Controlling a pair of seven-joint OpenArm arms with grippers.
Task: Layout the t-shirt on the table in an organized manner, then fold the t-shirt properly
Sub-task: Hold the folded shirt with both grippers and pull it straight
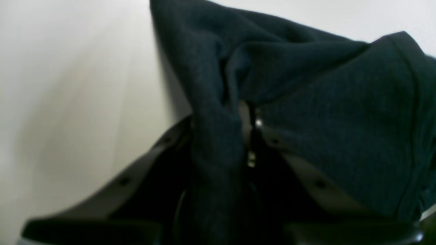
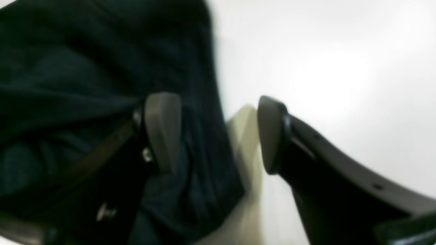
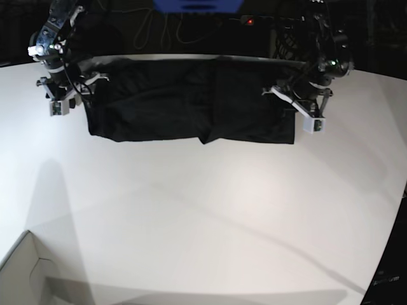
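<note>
T-shirt [image 3: 191, 101] fabric, black and soft, fills the close wrist views. In the left wrist view a bunched fold of it [image 1: 218, 136] goes down between the two fingers of the left hand [image 1: 250, 136], and these fingers are pressed together on the cloth, pinching it. More cloth spreads to the right of this view, with a hem line near its edge. In the right wrist view the right hand [image 2: 218, 132] has its fingers spread apart; one grey pad [image 2: 162, 131] lies against the dark cloth [image 2: 102, 85], the other pad [image 2: 270, 134] is over the white worktop [image 2: 340, 68], and the edge of the shirt passes between them.

Farther away, in the base view, the shirt lies as a wide dark band at the far side of the worktop [image 3: 203, 222], between the two arms. The left hand [image 3: 299, 105] is at its right end and the right hand [image 3: 73, 95] at its left end. A pale box corner [image 3: 28, 276] is at the near left.
</note>
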